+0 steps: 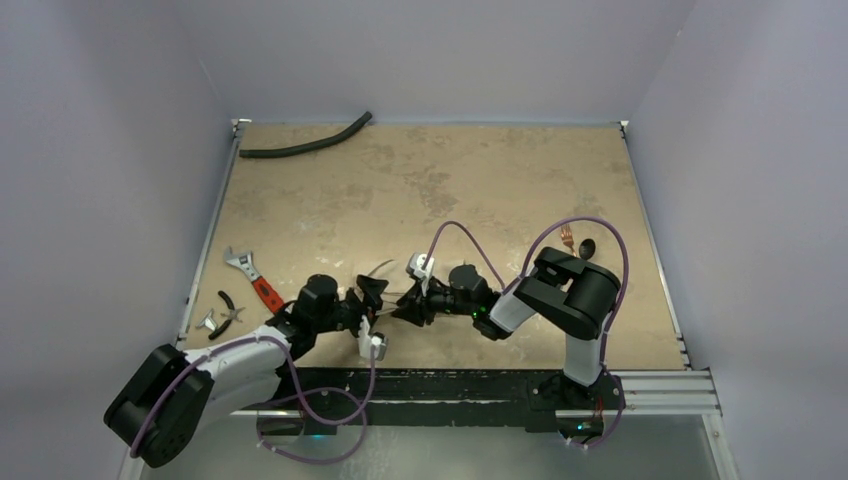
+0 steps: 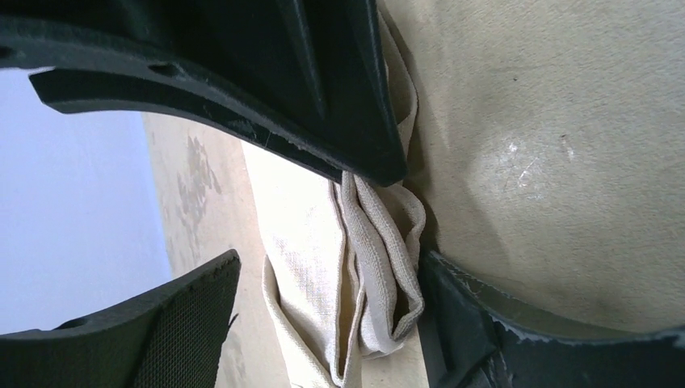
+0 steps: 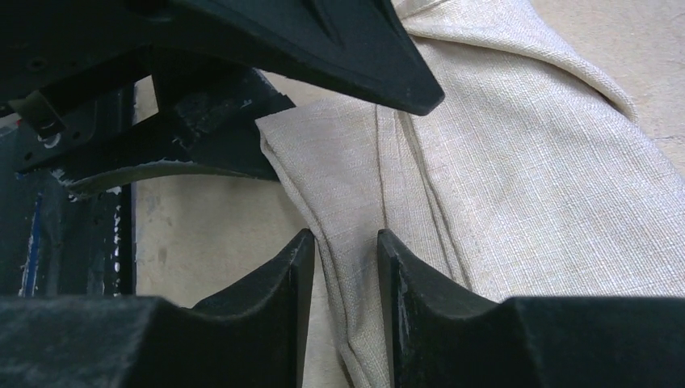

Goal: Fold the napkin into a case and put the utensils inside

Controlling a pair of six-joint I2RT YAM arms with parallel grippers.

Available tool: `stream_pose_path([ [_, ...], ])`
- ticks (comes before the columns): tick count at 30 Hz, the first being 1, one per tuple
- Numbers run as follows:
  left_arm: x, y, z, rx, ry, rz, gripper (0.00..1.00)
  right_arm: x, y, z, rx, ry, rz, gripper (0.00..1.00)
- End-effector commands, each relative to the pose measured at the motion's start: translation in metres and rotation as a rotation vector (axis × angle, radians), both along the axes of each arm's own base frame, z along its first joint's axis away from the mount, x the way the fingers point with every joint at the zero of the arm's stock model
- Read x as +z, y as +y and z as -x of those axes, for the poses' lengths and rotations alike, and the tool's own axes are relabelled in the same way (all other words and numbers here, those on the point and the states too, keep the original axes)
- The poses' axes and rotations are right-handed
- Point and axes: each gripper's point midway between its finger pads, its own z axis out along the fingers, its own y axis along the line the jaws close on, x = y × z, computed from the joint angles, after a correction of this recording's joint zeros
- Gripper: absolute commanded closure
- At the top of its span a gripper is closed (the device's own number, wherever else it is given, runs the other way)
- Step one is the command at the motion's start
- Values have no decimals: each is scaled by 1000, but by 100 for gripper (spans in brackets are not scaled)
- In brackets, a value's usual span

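Note:
The beige napkin (image 3: 517,162) lies folded into a long strip with several layers (image 2: 307,267). My right gripper (image 3: 341,250) is partly open around one folded edge of it, close to the table. My left gripper (image 2: 327,315) is open and straddles the folded end, which touches its right finger (image 2: 485,323). In the top view both grippers meet tip to tip near the table's front middle, left (image 1: 372,296) and right (image 1: 412,305), and hide most of the cloth. The copper fork (image 1: 568,238) and the dark-bowled spoon (image 1: 587,247) lie behind the right arm, apart from the cloth.
A long black curved hose (image 1: 305,146) lies at the far left corner. A red-handled wrench (image 1: 255,280) and black pliers (image 1: 228,308) lie by the left edge. Purple cables (image 1: 470,240) loop over both arms.

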Motion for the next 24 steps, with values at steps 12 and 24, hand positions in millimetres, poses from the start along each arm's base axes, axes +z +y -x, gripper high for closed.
stream_pose_path([
  [12, 1, 9, -3, 108, 140, -37, 41, 18, 2, -8, 38, -177, 9, 56],
  [24, -3, 12, -2, 113, 146, -57, 42, 56, 6, -2, 122, -119, -60, 55],
])
